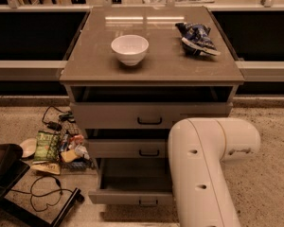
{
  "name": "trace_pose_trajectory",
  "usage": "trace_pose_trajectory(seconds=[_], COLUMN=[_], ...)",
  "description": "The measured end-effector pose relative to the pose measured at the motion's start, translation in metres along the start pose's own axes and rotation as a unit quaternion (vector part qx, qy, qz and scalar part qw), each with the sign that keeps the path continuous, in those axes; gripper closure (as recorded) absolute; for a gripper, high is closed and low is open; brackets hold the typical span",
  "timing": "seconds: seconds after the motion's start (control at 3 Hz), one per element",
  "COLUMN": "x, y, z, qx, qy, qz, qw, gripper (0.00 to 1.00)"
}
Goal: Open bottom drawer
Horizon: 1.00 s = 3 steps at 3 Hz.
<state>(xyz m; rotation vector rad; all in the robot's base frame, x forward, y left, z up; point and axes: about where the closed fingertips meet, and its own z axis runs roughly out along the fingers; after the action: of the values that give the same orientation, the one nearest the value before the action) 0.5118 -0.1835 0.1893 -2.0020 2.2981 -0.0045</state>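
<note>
Cabinet (151, 65), grey-beige, three drawers, seen from in front and above.

Bottom drawer (123, 197): pulled well out toward the camera. The tray floor is bare where visible. Its flat front is the lowest and nearest part of the cabinet, with the small black handle (147, 202) at centre. The drawer's right end is hidden behind the arm.

Arm (203, 174): white, thick elbow at lower right. It crosses in front of the right part of the middle drawer (128, 149) and the bottom drawer, then runs off the lower edge.

Gripper: not visible anywhere; whether it is spread or pressed together cannot be told. Its position relative to the bottom drawer cannot be told either. Only the arm link is seen, overlapping the drawer's right side.

Top drawer (146, 115): front stands slightly forward, with a dark gap above it.

On the cabinet top: white bowl (129, 48) left of centre and a crumpled blue bag (197, 38) toward the right rear, well apart.

Floor, left of the cabinet: snack packets (47, 145) and black cables (45, 193).
</note>
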Motion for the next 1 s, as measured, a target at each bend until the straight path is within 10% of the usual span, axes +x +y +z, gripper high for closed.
trace_pose_trajectory(seconds=[1.0], x=[0.019], y=[0.058], z=[-0.017], qx=[-0.031], qy=[-0.012], qz=[0.013], qw=[0.9993], gripper=[1.00])
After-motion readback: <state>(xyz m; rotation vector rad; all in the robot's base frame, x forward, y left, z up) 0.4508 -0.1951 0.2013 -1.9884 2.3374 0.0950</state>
